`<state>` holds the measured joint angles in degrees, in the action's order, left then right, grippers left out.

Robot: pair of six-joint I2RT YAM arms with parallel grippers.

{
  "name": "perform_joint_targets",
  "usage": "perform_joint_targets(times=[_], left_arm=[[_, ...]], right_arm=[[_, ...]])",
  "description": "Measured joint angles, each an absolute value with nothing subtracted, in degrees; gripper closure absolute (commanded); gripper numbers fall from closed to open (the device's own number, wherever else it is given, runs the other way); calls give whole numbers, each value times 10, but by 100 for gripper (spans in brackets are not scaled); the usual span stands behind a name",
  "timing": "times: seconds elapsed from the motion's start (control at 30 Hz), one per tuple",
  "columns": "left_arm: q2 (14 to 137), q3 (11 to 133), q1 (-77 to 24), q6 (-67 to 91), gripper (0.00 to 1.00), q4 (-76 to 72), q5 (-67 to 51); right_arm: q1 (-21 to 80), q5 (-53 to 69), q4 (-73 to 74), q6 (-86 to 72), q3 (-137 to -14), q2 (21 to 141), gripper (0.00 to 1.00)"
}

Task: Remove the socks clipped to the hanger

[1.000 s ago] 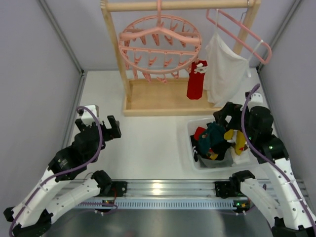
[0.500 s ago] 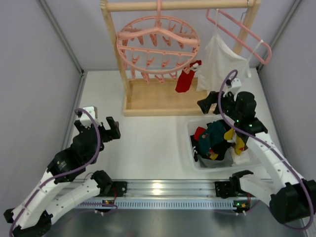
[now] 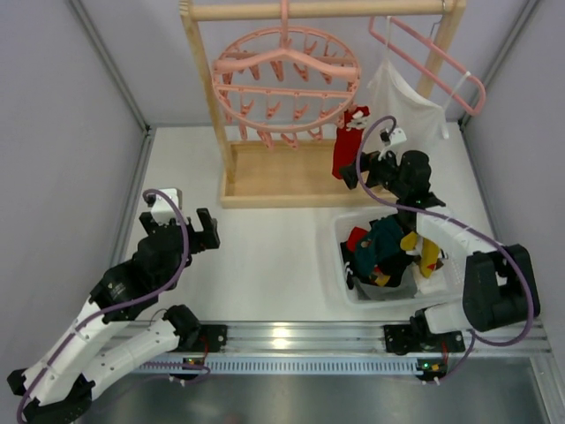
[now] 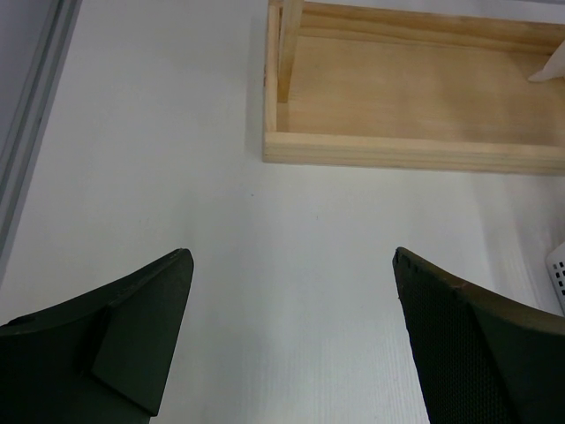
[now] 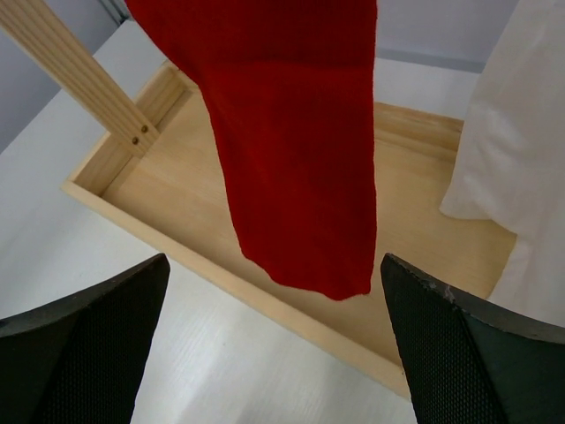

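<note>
Fingers (image 4: 132, 309) of the left gripper (image 4: 291, 258) (image 3: 203, 231) stand wide apart over bare worktop (image 3: 265, 238) toward the near-left corner, holding nothing. The base tray of the wooden rack (image 4: 415, 115) (image 3: 282, 177) lies ahead of it at the far edge.

The round pink hanger (image 3: 284, 53) hangs from the rack's top bar, its ring lined with small dangling clips. One red sock (image 3: 350, 152) (image 5: 300, 159) is clipped at its right rim and hangs straight down over the tray; it is plain deep red, and a pale patch near its top is too small to read. Half a second ago it swung out tilted to the left.

The right gripper (image 3: 350, 175) (image 5: 274, 261) has moved in from the right to the sock's lower end, fingers spread either side of it; no contact shows. A white cloth (image 3: 402, 119) (image 5: 521, 132) hangs just right of the sock. More socks (image 3: 384, 252), red, teal and yellow, fill a white bin (image 3: 339, 256) near the near-right corner.
</note>
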<state>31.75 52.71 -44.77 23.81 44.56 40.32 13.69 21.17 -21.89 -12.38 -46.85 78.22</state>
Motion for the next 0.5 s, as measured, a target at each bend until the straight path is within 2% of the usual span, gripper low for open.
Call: perform_joint_targets(times=[0.5], left_arm=[[333,527,-448,228,2,441,382]], right_arm=[[137,234,-389,-96,-524,968,1]])
